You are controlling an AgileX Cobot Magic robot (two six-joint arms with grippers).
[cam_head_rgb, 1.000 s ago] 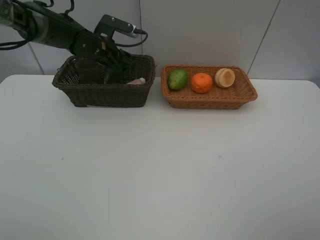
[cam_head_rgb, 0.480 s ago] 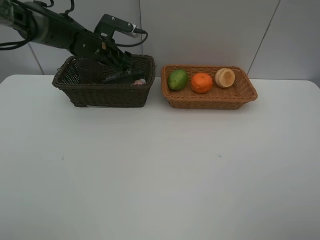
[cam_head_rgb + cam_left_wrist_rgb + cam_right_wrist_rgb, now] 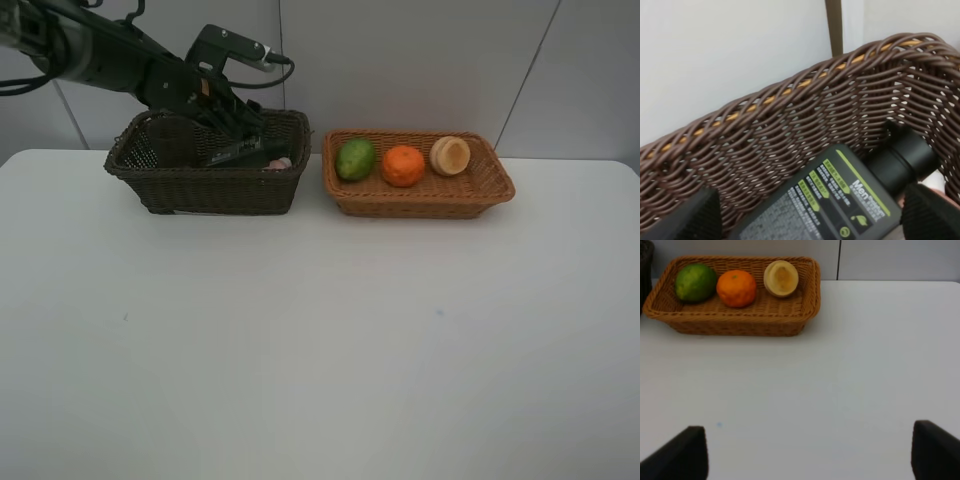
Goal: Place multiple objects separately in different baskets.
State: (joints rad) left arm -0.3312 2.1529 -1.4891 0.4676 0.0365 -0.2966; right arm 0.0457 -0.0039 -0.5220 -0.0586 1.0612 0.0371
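The left hand [image 3: 810, 215] reaches into the dark basket [image 3: 205, 185], fingers spread wide around a dark-green bottle [image 3: 835, 205] lying inside, gripping nothing. The right hand [image 3: 810, 460] hangs open and empty above the table [image 3: 320, 330], while the tan basket [image 3: 420, 195] holds the green fruit [image 3: 355, 159], orange [image 3: 403, 166] and peach-coloured fruit [image 3: 450, 155]

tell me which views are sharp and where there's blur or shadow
Exterior high: even, soft light, with faint shadows under both baskets, the dark brown basket and the tan basket. Left wrist: the weave and the bottle label are crisp; the fingers are blurred. Right wrist: the fruit is sharp, the fingers soft.
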